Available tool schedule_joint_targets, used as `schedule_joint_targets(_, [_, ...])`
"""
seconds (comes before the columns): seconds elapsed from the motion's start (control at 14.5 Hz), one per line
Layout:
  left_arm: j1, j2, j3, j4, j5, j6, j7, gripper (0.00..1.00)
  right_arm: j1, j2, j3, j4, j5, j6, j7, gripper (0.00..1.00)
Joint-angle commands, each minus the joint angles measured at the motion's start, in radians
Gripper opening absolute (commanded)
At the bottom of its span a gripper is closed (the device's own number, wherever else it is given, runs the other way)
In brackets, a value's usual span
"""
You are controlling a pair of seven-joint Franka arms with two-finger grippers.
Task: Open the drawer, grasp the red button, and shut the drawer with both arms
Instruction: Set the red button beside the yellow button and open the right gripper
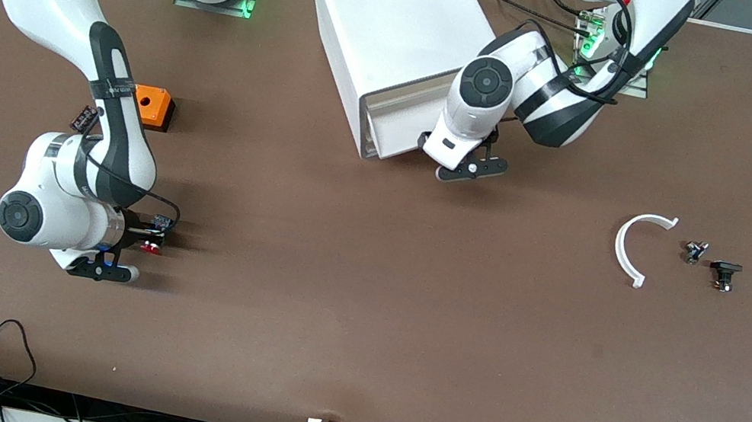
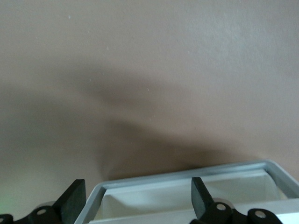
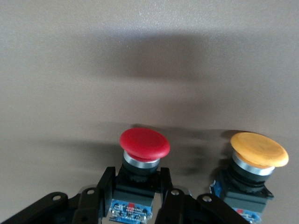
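Fingers of the right gripper (image 3: 135, 196) clamp the button (image 3: 142, 154); the left gripper (image 2: 135, 200) is spread wide at the drawer (image 2: 187, 191).

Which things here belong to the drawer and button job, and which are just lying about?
Job: drawer, under the open left gripper; red button, clamped in the right gripper.

Lying about: orange-yellow button, orange box, white curved piece, two small dark parts.

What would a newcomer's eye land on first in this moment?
Probably the red button, clamped by its body in the right hand, low over the right arm's end of the table, beside a yellow-capped button. Next, the white cabinet, with the left hand open at its partly open drawer.
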Motion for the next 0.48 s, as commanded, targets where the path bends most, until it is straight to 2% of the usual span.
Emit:
schedule_joint_targets(0.0, [-0.004, -0.020, -0.031, -0.023, -0.004, -0.012, -0.011, 0.99, -0.006, 0.005, 0.008, -0.004, -0.008, 0.018, -0.008, 0.11])
schedule_joint_targets(0.07, [-0.006, -0.019, -0.040, -0.023, -0.004, -0.012, -0.011, 0.99, -0.006, 0.008, 0.008, -0.001, -0.007, 0.023, -0.002, 0.41])
schedule_joint_targets(0.14, [-0.006, -0.019, -0.053, -0.025, -0.005, -0.012, -0.012, 0.99, -0.004, 0.008, 0.008, -0.001, -0.007, 0.024, 0.003, 0.90])
schedule_joint_targets(0.21, [-0.006, -0.017, -0.063, -0.025, -0.022, -0.012, -0.011, 0.99, -0.004, 0.005, 0.008, 0.004, -0.005, 0.023, 0.000, 1.00])
schedule_joint_targets(0.41, [-0.008, -0.019, -0.086, -0.025, -0.050, -0.012, -0.012, 0.99, -0.007, -0.030, 0.008, 0.025, -0.008, 0.005, -0.004, 1.00])
